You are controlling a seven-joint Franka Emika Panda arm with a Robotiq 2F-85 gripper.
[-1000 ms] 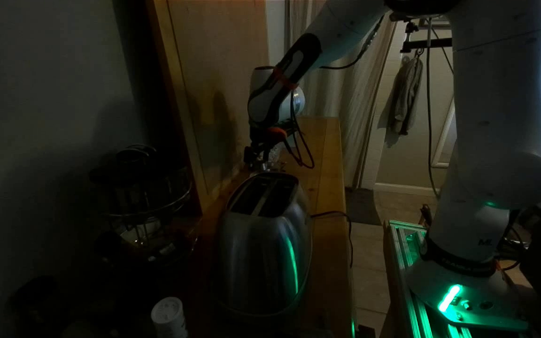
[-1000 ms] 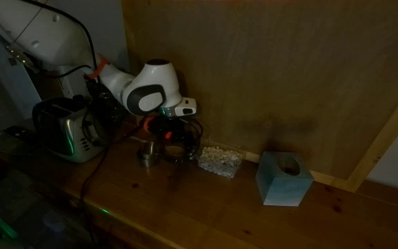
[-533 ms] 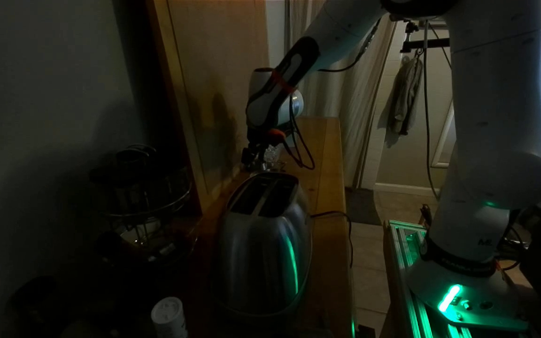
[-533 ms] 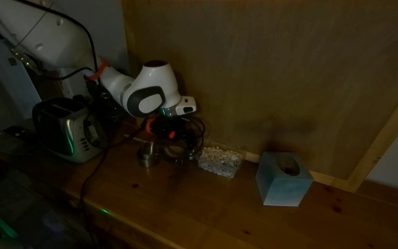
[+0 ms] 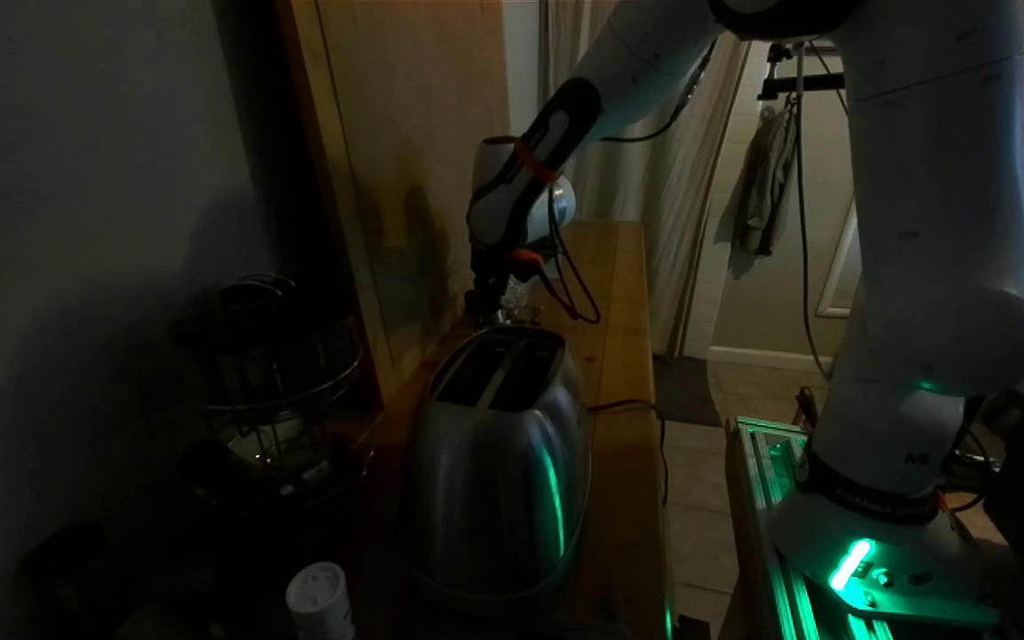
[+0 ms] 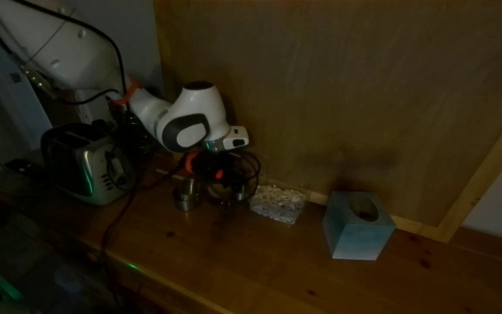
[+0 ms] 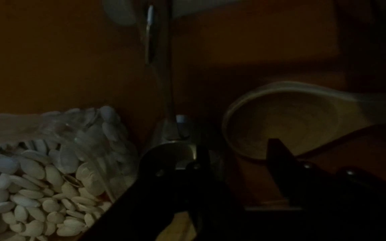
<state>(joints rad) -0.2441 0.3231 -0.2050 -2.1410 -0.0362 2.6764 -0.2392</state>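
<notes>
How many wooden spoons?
1: the wooden spoon, to the right of the metal cup in the wrist view; it's dark, so others may be hidden.

The robot arm (image 5: 930, 267) bears "ML", with "FRANKA" faintly on its black base band (image 5: 872, 500).

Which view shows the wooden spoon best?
The wrist view: the wooden spoon shows largest there, though its handle runs out of frame and a fingertip overlaps it. An exterior view shows its bowl small and partly hidden; elsewhere I can't make it out.
</notes>
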